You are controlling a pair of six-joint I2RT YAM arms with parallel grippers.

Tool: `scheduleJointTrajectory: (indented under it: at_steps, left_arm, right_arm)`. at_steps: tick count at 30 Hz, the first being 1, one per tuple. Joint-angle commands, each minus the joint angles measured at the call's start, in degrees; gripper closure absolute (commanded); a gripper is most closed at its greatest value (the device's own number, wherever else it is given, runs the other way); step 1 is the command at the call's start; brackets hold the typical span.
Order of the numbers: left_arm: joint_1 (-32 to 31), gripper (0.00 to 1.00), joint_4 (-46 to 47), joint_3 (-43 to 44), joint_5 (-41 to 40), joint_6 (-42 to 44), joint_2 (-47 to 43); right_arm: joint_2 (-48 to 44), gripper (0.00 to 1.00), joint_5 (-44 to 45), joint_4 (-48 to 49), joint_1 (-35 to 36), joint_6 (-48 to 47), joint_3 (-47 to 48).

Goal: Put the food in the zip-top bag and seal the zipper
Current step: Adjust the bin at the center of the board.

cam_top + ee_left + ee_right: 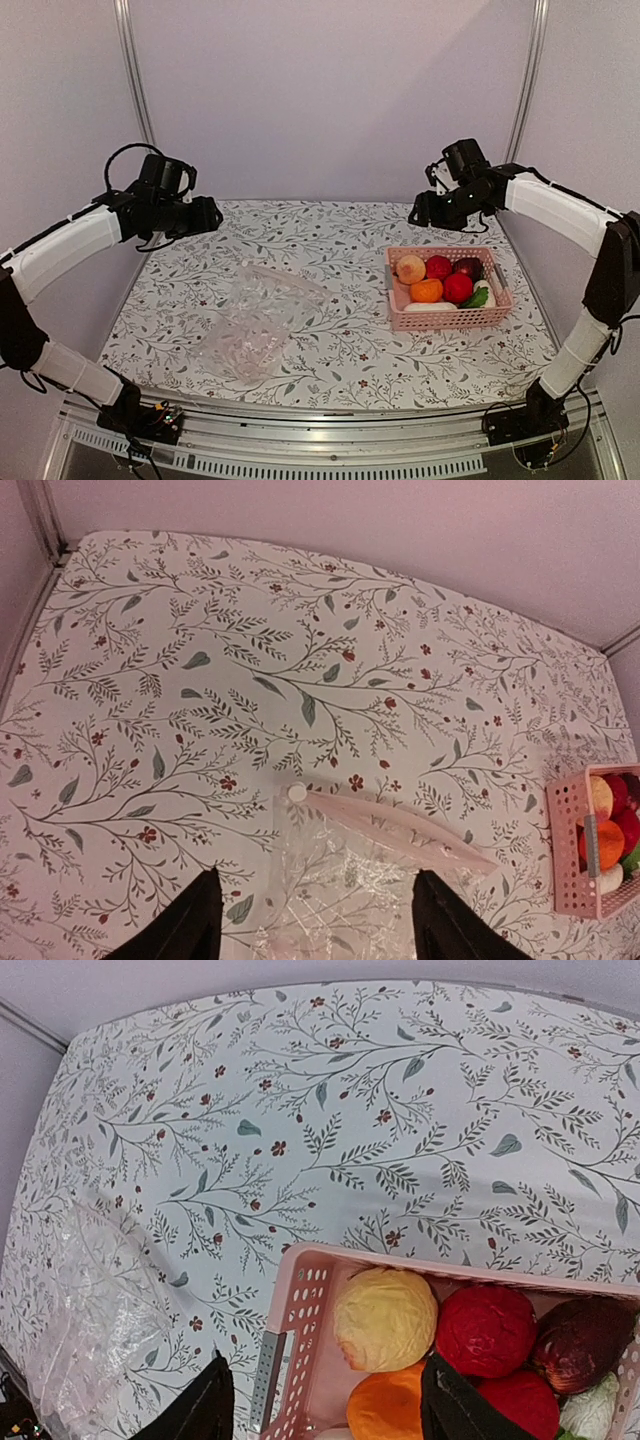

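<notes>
Both claws part open, holding nothing: left gripper and right gripper raised off the floral-print table. Clear crinkly plastic zip-top bag lies flat left-centre, thin pinkish zipper along its far edge. Round toy food sits in pink plastic lattice basket, right side.

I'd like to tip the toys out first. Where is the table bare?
Bare: the floral cloth between the clear crinkly zip-top bag and the pink lattice basket, and the whole far strip behind both. Crowded: the basket itself, packed with round toy food.
</notes>
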Motion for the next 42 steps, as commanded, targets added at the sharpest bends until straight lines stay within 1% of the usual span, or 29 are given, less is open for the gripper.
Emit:
scheduleJointTrajectory:
  at_steps: [1, 3, 7, 13, 21, 24, 25, 32, 34, 37, 40, 42]
  left_arm:
    - [-1.5, 0.36, -3.1, 0.1, 3.4, -1.5, 0.3]
    - [-2.1, 0.36, -3.1, -0.3, 3.0, -1.7, -0.2]
    - [-2.6, 0.36, -2.7, -0.9, 2.5, -1.5, -1.0]
    - [-2.8, 0.36, -2.9, -0.8, 3.3, -1.1, -1.2]
    - [-2.9, 0.36, -2.8, 0.7, 4.7, -1.0, 1.0]
    - [-3.0, 0.36, -2.8, 1.7, 5.4, -0.9, 2.3]
    - [-3.1, 0.36, -2.8, 2.0, 5.5, -0.8, 2.7]
    - [-3.7, 0.36, -2.5, 4.1, 6.4, -0.1, 5.2]
    - [-3.9, 0.36, -2.3, 4.6, 7.3, -0.1, 5.9]
    - [-4.4, 0.36, -2.0, 5.3, 7.7, 0.0, 6.8]
    - [-4.9, 0.36, -1.4, 5.8, 7.9, 0.0, 7.8]
    - [-5.3, 0.37, -1.2, 6.2, 8.3, -0.2, 8.4]
  right_arm:
    - [6.3, 0.40, 1.7, -7.6, 5.4, 0.3, 6.8]
    - [10.4, 0.41, 2.0, -9.4, 7.5, 1.0, 9.2]
    - [15.9, 0.42, 2.5, -12.3, 10.8, 2.2, 13.0]
    - [20.7, 0.45, 4.0, -16.1, 12.1, 4.0, 15.4]
    - [22.0, 0.50, 4.3, -17.1, 12.7, 3.7, 14.5]
    - [21.8, 0.59, 4.3, -16.7, 12.9, 3.1, 13.4]
    - [21.6, 0.60, 4.6, -16.7, 13.1, 2.7, 12.9]
    - [19.3, 0.61, 4.7, -15.3, 13.8, 1.8, 8.2]
    - [18.6, 0.63, 4.7, -14.8, 14.1, 1.6, 6.8]
    - [17.3, 0.77, 4.7, -14.5, 15.4, 0.2, 5.5]
    - [15.7, 0.92, 7.3, -14.4, 17.9, -2.2, 4.2]
    - [14.7, 0.97, 7.7, -14.8, 20.3, -4.7, 2.8]
